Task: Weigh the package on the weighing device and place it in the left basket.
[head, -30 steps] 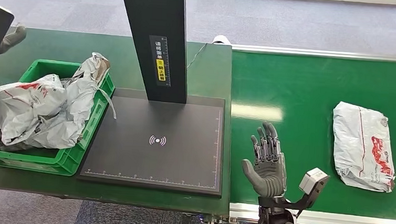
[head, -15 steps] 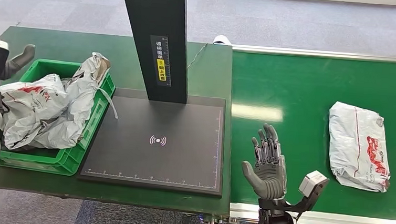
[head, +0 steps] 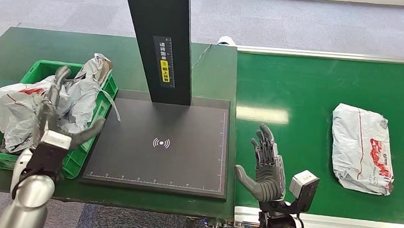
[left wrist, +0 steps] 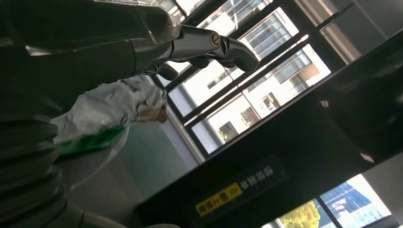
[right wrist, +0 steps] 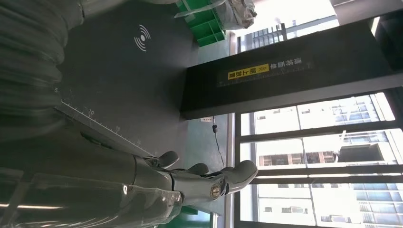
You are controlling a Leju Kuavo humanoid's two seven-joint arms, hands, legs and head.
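A green conveyor belt (head: 309, 89) is seen across the right half of the head view, with a green table (head: 86, 47) occupying the left half. A black weighing device (head: 160, 143) is located at centre frame, flat on the table, and a tall black column (head: 159, 36) is mounted at its upper edge. A green basket (head: 73, 161) is positioned at the left of the frame, just beside the weighing device, and is filled with crumpled grey-white bags (head: 34, 107).

The package (head: 361, 146), white with red print, is found lying flat on the belt at the right of the frame, well apart from both hands.

The left hand (head: 54, 120) is shown at lower left over the basket, released, fingers spread, nothing grasped. The right hand (head: 265, 166) is shown at lower centre over the belt edge, released, palm upright, fingers apart.
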